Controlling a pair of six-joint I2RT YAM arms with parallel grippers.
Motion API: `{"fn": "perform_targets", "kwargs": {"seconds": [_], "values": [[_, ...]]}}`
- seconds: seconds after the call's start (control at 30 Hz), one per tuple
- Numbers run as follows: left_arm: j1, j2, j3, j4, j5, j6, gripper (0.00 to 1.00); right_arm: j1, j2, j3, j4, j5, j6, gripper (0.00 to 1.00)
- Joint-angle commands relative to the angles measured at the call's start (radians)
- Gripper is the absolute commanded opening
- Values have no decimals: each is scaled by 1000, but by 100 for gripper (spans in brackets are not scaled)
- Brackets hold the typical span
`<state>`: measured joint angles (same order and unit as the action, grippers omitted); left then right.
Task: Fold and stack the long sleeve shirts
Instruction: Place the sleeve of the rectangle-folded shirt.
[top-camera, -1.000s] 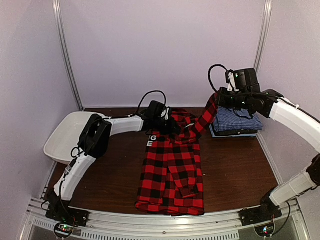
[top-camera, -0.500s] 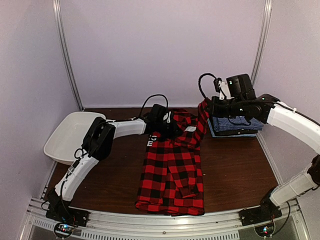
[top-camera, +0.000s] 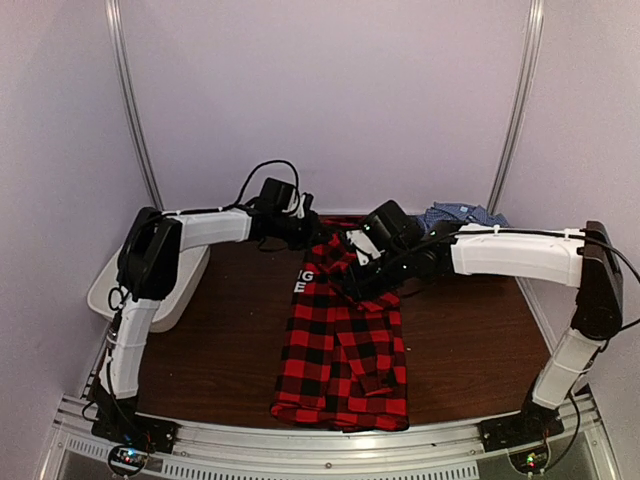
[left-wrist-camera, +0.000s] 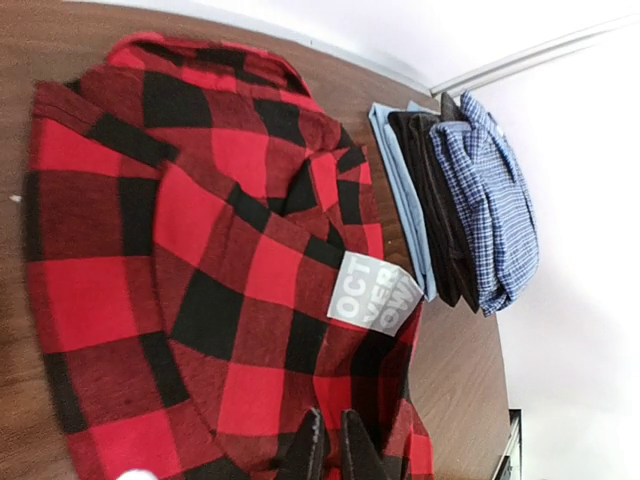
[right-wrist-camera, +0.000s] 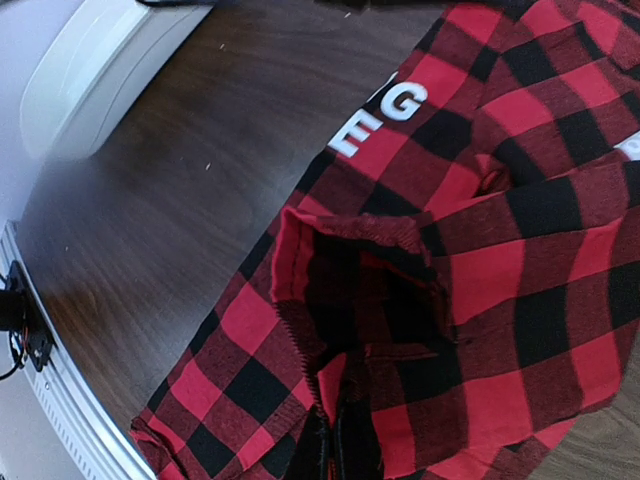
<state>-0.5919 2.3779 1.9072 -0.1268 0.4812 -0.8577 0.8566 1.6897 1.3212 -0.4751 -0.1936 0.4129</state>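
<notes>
Dark brown wood made up the table (top-camera: 220, 350), closed in by pale lilac walls. The red-and-black plaid shirt (top-camera: 345, 350) lay lengthwise down the middle of the overhead frame, with its hem toward the bottom edge and its collar end bunched up toward the back wall. The left gripper (left-wrist-camera: 330, 422) reached in from the upper left of that frame to the collar end. In its own wrist view the fingers stood almost together at the bottom edge, empty over plaid cloth, and a white label (left-wrist-camera: 370, 295) lay just above them.

The right gripper (right-wrist-camera: 338, 415) stretched across from the right side to the shirt's upper middle and was clamped on a doubled-over piece of the plaid that ended in a cuff. White letters (right-wrist-camera: 385, 115) showed on the cloth in the upper part of that wrist view.

The blue-and-white check shirt (top-camera: 462, 213) sat folded on top of a small stack in the back right corner, half hidden behind the right forearm and well apart from the plaid one. A white tub (right-wrist-camera: 100, 60) rested at the table's left edge.
</notes>
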Motion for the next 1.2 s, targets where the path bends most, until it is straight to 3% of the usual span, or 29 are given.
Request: {"fn": "perform_targets", "kwargs": {"seconds": [0.0,0.4,1.17], "values": [[53,-131,-141,24,-14,59,8,68,65,-33,60,-81,-8,0],[69,-238,-301,-21,25,153,6,180,186,-26,141,-146,22,0],[69,-263,-353,-7,67,174,5,223,148,-120,170,-186,21,0]]}}
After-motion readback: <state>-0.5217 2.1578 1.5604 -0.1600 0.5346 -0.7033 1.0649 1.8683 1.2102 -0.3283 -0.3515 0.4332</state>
